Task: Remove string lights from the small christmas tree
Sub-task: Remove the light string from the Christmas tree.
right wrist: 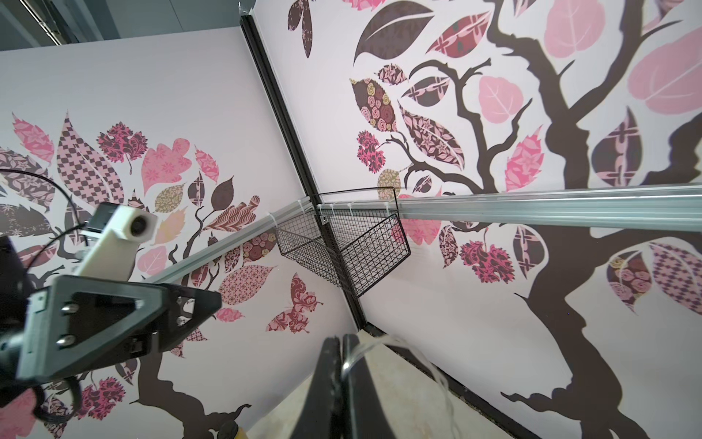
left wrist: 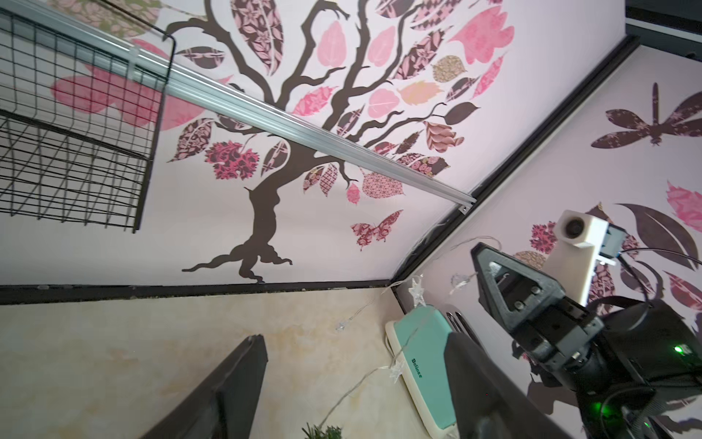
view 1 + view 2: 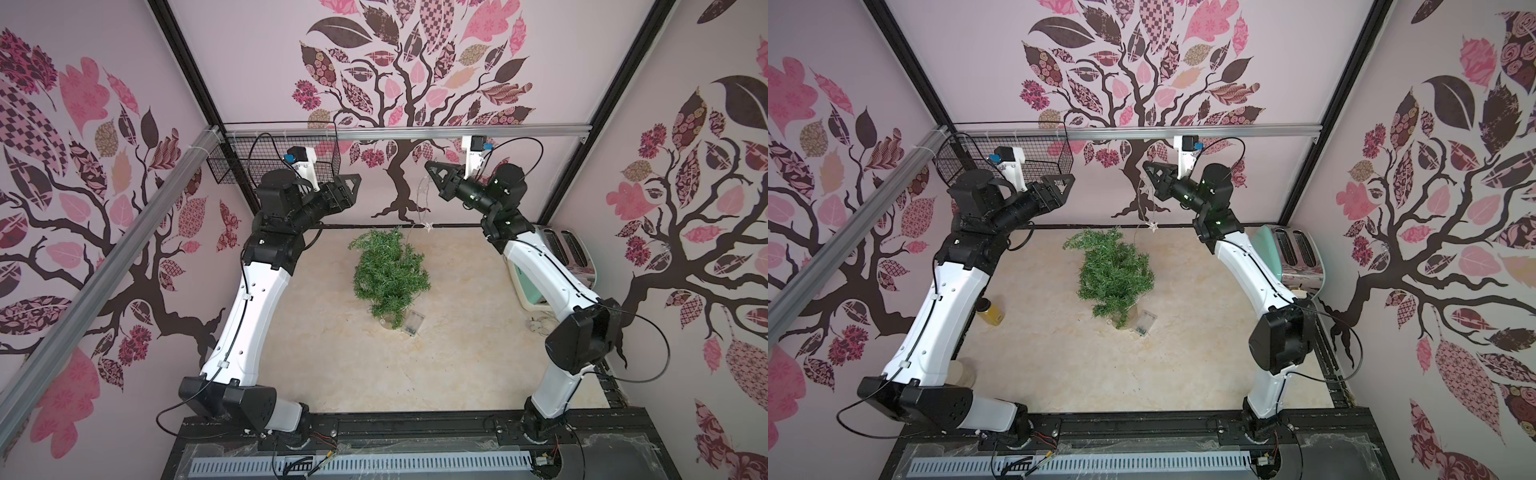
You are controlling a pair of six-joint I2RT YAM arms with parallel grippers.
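My right tool (image 1: 339, 344) pinches the string lights (image 3: 428, 225); my left tool (image 3: 353, 179) is spread, empty. Wire snagging on branches could topple the small christmas tree (image 3: 388, 270).

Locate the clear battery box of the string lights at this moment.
In both top views the battery box lies on the table, beside the base of the small christmas tree, on the robot's right of it.

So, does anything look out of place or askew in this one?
Mildly. The tree has its top bent over sideways rather than pointing up. The string lights hang in mid-air from the shut right gripper down to the tree, and their battery box lies on the table beside its base.
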